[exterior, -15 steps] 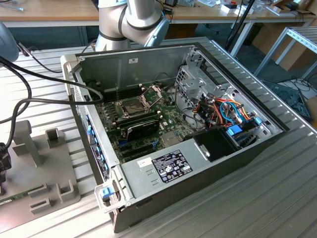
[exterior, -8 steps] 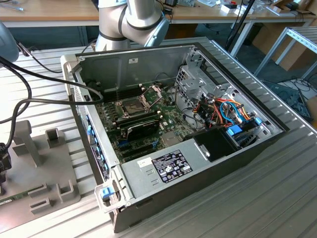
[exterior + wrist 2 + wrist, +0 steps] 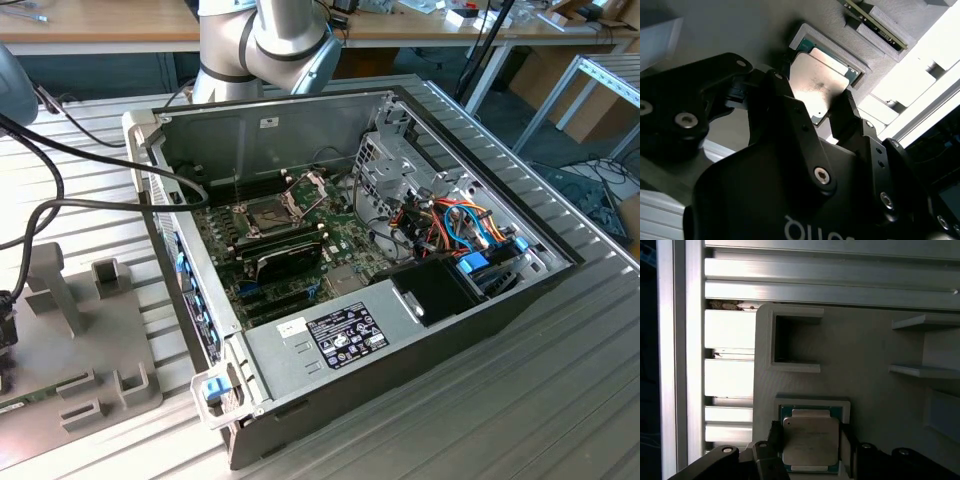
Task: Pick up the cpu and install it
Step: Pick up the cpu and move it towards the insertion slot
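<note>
In the exterior view a grey fixture plate [image 3: 60, 350] lies on the slotted table [image 3: 560, 400]. To the exterior view's right of it stands an open computer case [image 3: 260, 130]. Inside, the socket [image 3: 265, 215] on the green motherboard [image 3: 345, 215] has its metal frame [image 3: 308, 188] swung up, which I take as readiness to receive the chip. In the second wrist view the cpu [image 3: 822, 80] sits on the fixture plate inside a raised square nest [image 3: 805, 35], shaped, I judge, to hold it flat and square for a pick. The gripper [image 3: 814, 95] straddles it, with one black finger [image 3: 782, 85] at each of two opposite edges, but the jaws are not yet closed on the cpu; whether it has left the nest I cannot tell. In the first wrist view the chip lies level between the fingers, and an empty pocket [image 3: 795, 340] is near it on the same plate.
</note>
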Action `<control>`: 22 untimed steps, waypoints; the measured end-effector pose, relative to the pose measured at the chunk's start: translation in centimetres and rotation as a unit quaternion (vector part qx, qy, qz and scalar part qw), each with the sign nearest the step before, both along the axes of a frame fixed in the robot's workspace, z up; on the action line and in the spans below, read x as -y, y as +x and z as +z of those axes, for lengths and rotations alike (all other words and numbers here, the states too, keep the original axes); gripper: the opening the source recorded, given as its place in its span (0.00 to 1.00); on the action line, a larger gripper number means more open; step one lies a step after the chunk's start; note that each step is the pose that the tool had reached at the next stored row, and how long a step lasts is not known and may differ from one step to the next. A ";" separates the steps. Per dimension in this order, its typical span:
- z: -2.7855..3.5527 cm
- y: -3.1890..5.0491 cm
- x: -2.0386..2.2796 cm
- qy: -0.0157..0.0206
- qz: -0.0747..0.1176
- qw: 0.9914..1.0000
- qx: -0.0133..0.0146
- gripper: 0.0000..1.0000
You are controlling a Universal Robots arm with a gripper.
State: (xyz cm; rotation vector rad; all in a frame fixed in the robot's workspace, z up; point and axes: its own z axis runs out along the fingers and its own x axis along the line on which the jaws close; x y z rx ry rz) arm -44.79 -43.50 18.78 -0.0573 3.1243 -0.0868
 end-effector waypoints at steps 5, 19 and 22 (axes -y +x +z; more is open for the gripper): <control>-0.01 0.00 0.00 0.000 0.000 1.000 0.000 0.55; 0.28 0.00 0.00 0.000 0.000 1.000 0.000 0.62; 0.31 0.00 0.00 0.000 0.000 1.000 0.000 0.62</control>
